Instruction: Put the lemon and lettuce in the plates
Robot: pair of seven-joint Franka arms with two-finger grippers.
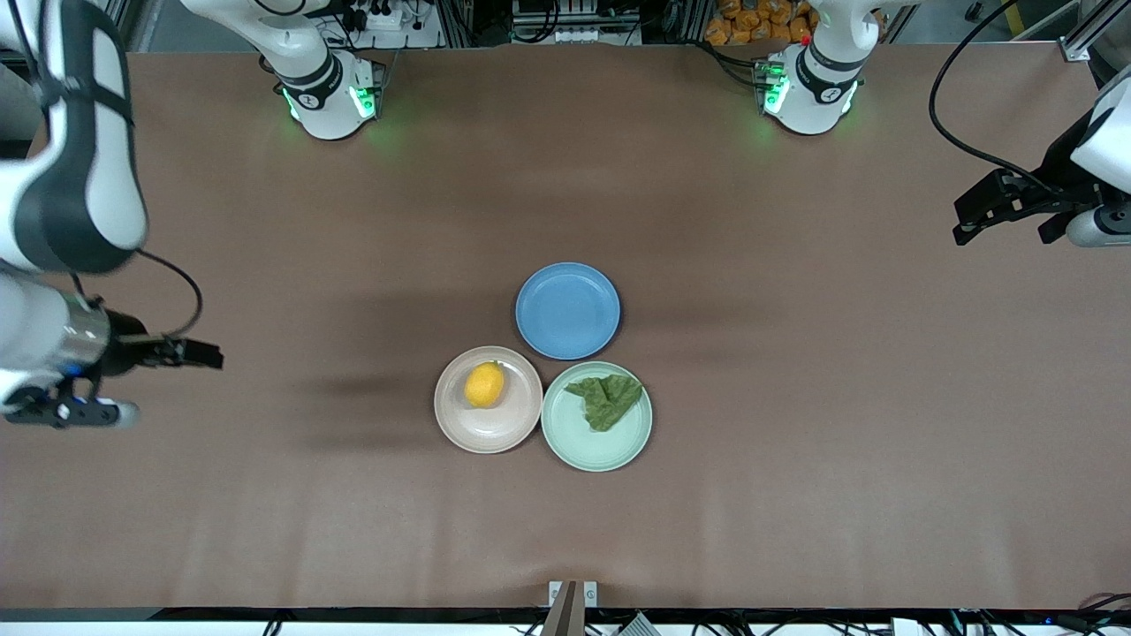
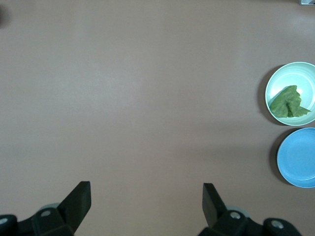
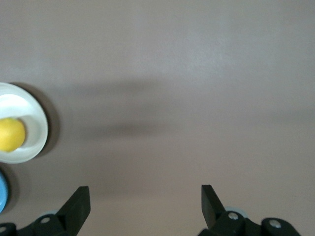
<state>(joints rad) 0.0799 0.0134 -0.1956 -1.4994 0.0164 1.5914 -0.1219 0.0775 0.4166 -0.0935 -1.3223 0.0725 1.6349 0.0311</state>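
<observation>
Lower centre of the front view: a yellow-orange lemon (image 1: 484,384) with a faint green tip lies on a pale pink-beige plate (image 1: 512,428); in the right wrist view that plate looks nearly white. Beside it, a dull-green, wrinkled lettuce (image 1: 606,399) sits on a mint green plate (image 1: 588,446). Just above both is a plain blue plate (image 1: 567,310). The table (image 1: 795,371) is a uniform matte brown with soft darker shadow bands. At mid-left, the right gripper (image 1: 190,353) is black on a white and dark grey arm. At upper right, the left gripper (image 1: 976,216) is black too. Both arm bases glow green along the top.
</observation>
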